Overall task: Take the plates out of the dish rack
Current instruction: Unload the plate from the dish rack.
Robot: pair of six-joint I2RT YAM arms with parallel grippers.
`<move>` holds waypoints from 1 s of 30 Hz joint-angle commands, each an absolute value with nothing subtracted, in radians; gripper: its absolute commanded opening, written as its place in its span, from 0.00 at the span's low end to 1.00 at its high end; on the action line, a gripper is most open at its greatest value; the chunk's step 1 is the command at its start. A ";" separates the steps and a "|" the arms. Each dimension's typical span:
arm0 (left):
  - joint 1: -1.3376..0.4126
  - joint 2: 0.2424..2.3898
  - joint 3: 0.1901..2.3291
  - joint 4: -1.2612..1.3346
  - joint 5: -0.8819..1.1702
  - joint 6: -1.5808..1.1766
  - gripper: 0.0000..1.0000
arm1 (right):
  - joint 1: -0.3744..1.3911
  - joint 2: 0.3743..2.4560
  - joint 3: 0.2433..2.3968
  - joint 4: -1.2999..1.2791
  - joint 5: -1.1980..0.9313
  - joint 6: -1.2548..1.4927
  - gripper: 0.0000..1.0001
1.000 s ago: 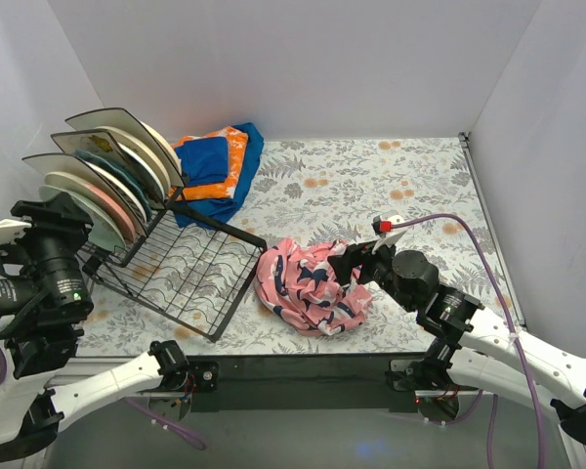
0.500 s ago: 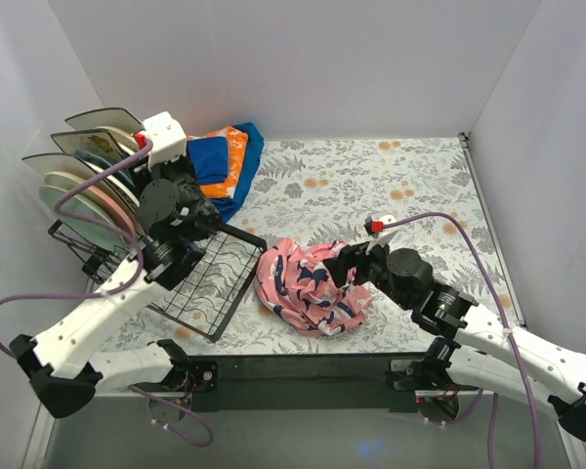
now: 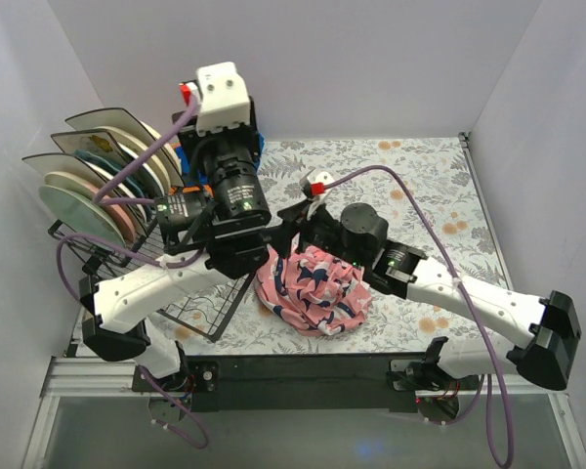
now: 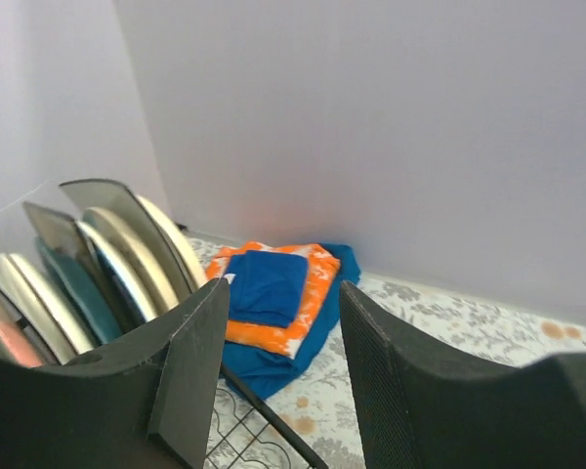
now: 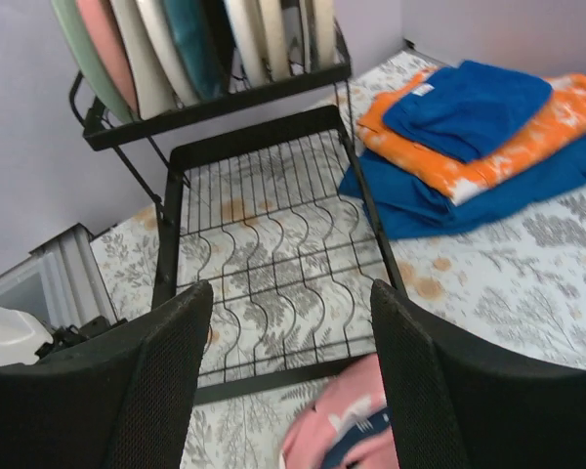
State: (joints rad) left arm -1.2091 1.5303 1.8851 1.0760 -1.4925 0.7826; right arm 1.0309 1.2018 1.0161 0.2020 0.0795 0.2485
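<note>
Both arms have swung in over the worktop (image 3: 410,176), and the left one now hides most of the rack (image 5: 273,225) from above. At the worktop's 9 o'clock side, the rack's long axis runs from 10 to 4 o'clock. The plates (image 3: 83,191) stand on edge at its 10 o'clock end, their tops cut off in the right wrist view. Folded cloths (image 5: 469,127) lie at the rack's 1 o'clock, and a pink cloth (image 3: 313,288) lies just beside it at 3 o'clock. The left hand (image 4: 283,293) and right hand (image 5: 291,293) are both spread apart and hold nothing.
</note>
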 commanded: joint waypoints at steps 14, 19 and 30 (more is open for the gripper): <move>-1.338 1.155 1.741 0.019 -0.739 -0.278 0.75 | 1.061 1.354 1.052 0.436 0.009 0.149 0.74; -1.338 1.241 1.998 -0.388 -0.788 -0.521 0.75 | 1.126 1.468 1.170 0.440 0.081 0.111 0.68; -1.338 1.092 1.970 -0.449 -0.833 -0.543 0.74 | 1.264 1.808 1.593 0.459 0.189 0.003 0.58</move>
